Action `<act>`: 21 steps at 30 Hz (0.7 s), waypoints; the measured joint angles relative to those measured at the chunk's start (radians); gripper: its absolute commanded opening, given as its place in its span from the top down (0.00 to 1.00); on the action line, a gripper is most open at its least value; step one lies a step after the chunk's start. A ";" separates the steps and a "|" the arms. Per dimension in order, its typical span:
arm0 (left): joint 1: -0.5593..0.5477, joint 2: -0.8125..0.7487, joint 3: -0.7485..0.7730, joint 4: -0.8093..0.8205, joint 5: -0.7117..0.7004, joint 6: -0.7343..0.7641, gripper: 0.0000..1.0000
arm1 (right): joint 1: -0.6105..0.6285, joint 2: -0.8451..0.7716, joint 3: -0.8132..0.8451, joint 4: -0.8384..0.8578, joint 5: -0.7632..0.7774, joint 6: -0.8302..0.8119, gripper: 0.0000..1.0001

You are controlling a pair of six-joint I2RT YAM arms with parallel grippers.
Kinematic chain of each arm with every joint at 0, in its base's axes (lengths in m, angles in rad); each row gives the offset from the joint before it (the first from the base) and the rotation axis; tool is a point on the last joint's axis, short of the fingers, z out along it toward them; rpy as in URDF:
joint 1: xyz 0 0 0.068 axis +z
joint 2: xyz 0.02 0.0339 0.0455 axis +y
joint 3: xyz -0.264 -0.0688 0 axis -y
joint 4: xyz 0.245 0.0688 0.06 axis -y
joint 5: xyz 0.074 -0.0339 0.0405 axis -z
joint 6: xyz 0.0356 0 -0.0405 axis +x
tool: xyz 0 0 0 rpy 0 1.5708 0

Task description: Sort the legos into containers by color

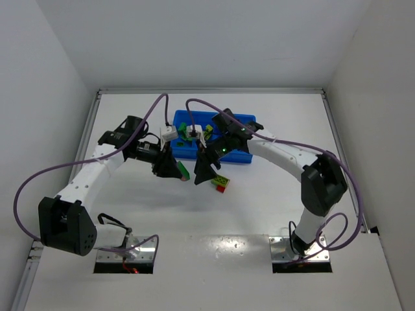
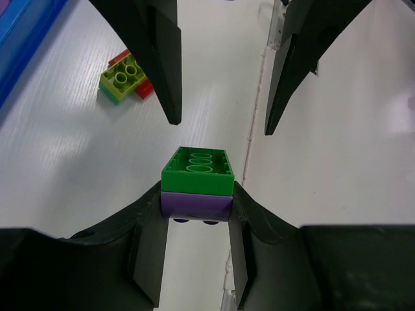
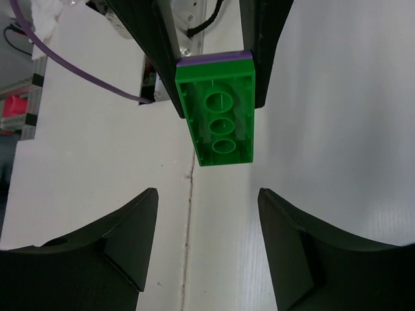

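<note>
My left gripper (image 1: 179, 170) is shut on a stack of a green lego on a purple one (image 2: 198, 184), held above the table in front of the blue tray (image 1: 241, 155). The stack also shows in the right wrist view (image 3: 220, 120), green underside facing the camera. My right gripper (image 1: 202, 173) is open and empty, facing the stack a short way off, with its jaws either side of the line to it (image 3: 207, 194). Its fingers (image 2: 162, 65) show in the left wrist view. A yellow-green and red lego stack (image 1: 222, 183) lies on the table beside the right gripper.
The tray's compartments hold a few small legos, partly hidden by the right arm (image 1: 285, 155). Purple cables loop over both arms. A seam (image 2: 256, 97) in the white table runs between the arm bases. White walls close in the table on three sides.
</note>
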 measured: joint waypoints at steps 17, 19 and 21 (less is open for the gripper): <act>-0.001 0.032 0.006 -0.018 0.044 0.016 0.98 | 0.000 0.016 0.057 0.115 -0.079 0.123 0.36; -0.001 0.032 0.006 -0.023 0.047 0.019 0.98 | 0.000 0.016 0.057 0.143 -0.072 0.144 0.36; -0.001 0.032 0.006 -0.028 0.051 0.022 0.98 | 0.000 0.018 0.057 0.166 -0.065 0.163 0.36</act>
